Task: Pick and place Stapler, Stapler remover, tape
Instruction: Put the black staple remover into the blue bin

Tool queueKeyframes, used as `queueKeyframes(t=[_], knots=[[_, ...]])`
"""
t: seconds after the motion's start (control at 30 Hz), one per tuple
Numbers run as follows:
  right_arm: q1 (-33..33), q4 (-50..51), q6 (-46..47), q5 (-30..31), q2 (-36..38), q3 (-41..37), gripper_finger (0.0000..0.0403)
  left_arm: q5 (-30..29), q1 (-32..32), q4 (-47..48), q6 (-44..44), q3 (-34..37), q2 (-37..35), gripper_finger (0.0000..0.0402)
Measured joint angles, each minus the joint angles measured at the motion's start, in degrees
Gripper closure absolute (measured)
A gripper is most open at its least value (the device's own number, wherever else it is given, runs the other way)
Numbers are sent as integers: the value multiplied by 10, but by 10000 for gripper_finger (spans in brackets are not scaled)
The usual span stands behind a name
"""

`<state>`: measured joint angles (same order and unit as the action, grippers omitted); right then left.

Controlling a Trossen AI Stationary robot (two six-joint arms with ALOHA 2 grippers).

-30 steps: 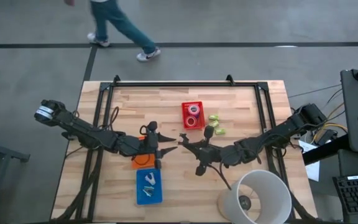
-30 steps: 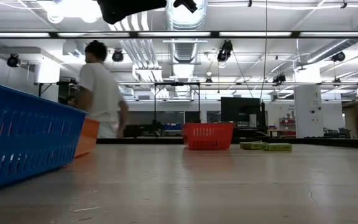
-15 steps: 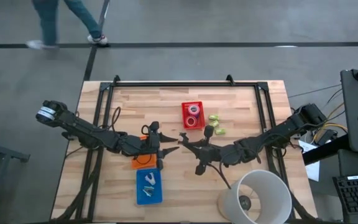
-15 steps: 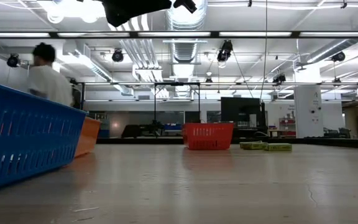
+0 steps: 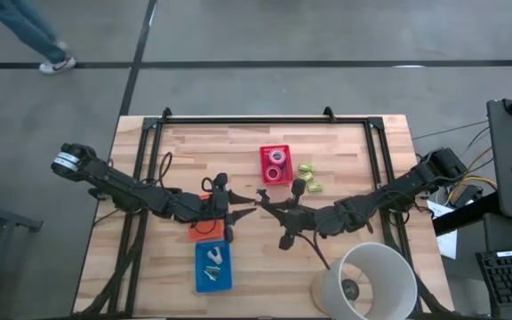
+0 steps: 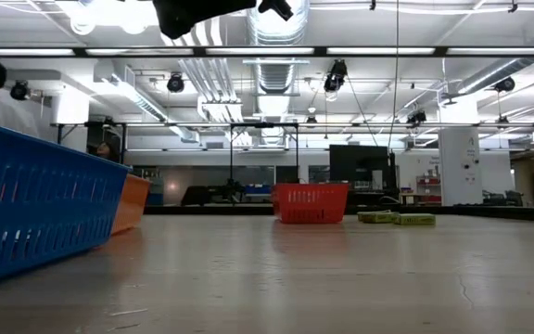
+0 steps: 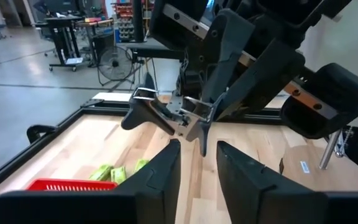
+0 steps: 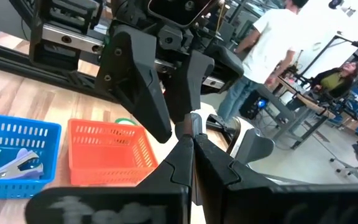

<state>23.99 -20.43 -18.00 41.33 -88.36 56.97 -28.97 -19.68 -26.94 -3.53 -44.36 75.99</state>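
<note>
**Two grippers meet nose to nose beside the orange basket**

We take the orange basket [image 5: 208, 228] as our landmark and work outward from it. Just above it, at its far edge, we see the left gripper [image 5: 238, 214], raised off the table; in the left wrist view its two dark fingers [image 7: 160, 180] stand a little apart with a narrow gap between them, and we see nothing held there. Directly facing it, on the side away from the left arm, hangs the right gripper [image 5: 261, 204], its fingers [image 8: 185, 152] closed on a dark stapler remover. The two tips nearly meet in the air.

On the near side of the orange basket, touching it or nearly so, sits the blue basket [image 5: 213, 268], with pale stapler removers [image 5: 212, 260] lying inside it.

Farther from the orange basket, past both grippers, we find the red basket [image 5: 276, 165]; the tape [image 5: 276, 158] lies inside it as small rings. Just beside the red basket, on the bare wood, lie the yellow-green staplers [image 5: 307, 178].

Well apart from the orange basket, at the table's [image 5: 345, 151] near corner by the right arm, stands a lamp with a white shade.

Beyond the table, a person [image 8: 263, 53] in a white shirt stands on the floor.
</note>
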Motion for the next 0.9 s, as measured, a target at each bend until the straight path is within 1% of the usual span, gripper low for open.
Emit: queueKeyframes(t=[0.1, 0.27, 0.47, 0.9], knots=[[-1, 0, 0, -15, 0, 0, 395, 13, 1, -7, 0, 0, 1, 312], [-1, 0, 0, -19, 0, 0, 395, 14, 2, -24, 0, 0, 12, 336], [-2, 1, 0, -19, 0, 0, 395, 14, 3, -26, 10, 0, 13, 390], [-2, 3, 11, -27, 1, 0, 391, 14, 3, -24, 30, 0, 11, 396]])
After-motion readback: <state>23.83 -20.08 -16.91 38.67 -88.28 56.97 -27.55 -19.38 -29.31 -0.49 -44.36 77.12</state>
